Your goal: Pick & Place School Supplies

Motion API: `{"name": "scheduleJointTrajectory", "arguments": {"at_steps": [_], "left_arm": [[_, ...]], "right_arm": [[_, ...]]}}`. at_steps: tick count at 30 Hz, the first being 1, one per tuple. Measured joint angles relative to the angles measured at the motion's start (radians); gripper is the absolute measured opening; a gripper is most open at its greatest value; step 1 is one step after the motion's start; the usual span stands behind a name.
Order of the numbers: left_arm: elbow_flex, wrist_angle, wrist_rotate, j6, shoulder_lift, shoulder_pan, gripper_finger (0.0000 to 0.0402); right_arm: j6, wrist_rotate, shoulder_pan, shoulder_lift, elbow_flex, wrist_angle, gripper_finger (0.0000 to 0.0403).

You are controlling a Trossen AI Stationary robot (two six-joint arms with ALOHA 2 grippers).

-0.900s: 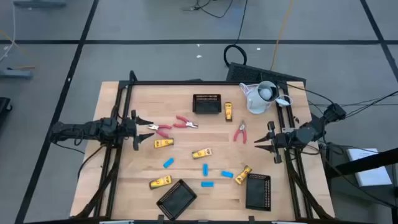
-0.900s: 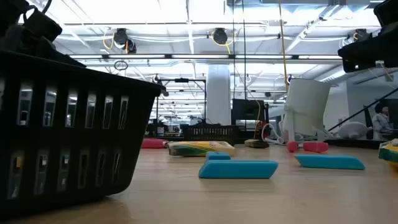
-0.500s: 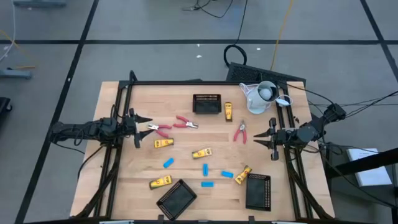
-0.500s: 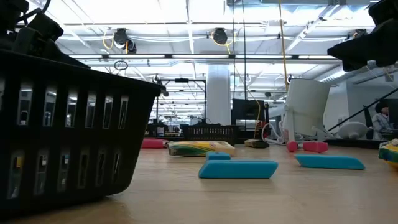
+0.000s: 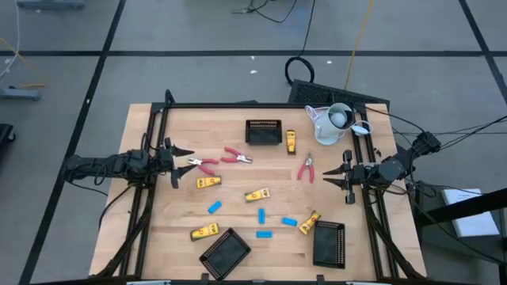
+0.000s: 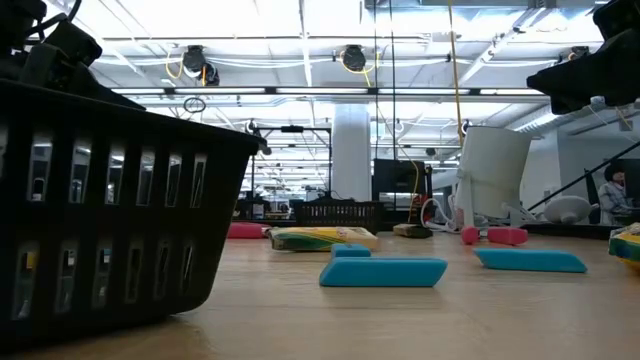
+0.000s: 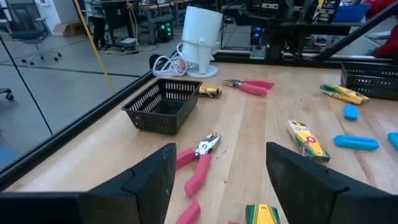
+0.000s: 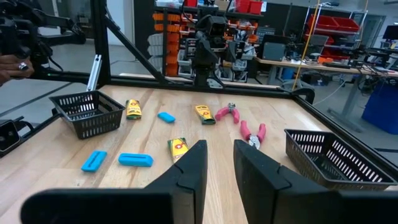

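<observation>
The school supplies lie scattered flat on the wooden table. They include yellow-and-black blocks [image 5: 257, 195] [image 5: 208, 182], blue pieces [image 5: 261, 215] [image 5: 214, 207] and red-handled tools [image 5: 236, 155] [image 5: 306, 169]. My left gripper [image 5: 187, 162] hovers open at the table's left edge, just left of one red tool [image 5: 206, 165], which lies ahead of its fingers in the left wrist view [image 7: 199, 165]. My right gripper [image 5: 331, 176] hovers at the right edge, right of the red tool [image 8: 252, 132]. Its fingers stand a narrow gap apart [image 8: 221, 168]. Both hold nothing.
Three black mesh trays stand on the table: one at the far middle [image 5: 264, 131] and two at the near edge [image 5: 225, 252] [image 5: 329, 243]. A white lamp [image 5: 331, 124] stands at the far right. Black frame rails [image 5: 150, 190] run along both sides.
My right gripper has shifted slightly toward the far edge, then held still. Nothing on the table has moved.
</observation>
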Motion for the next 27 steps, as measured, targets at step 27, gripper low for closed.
{"name": "scheduleJointTrajectory", "arguments": {"at_steps": [27], "left_arm": [[0.0, 0.0, 0.003, 0.002, 0.0, 0.0, 0.025]], "right_arm": [[0.011, 0.015, -0.058, 0.253, -0.066, 0.277, 0.007]]}}
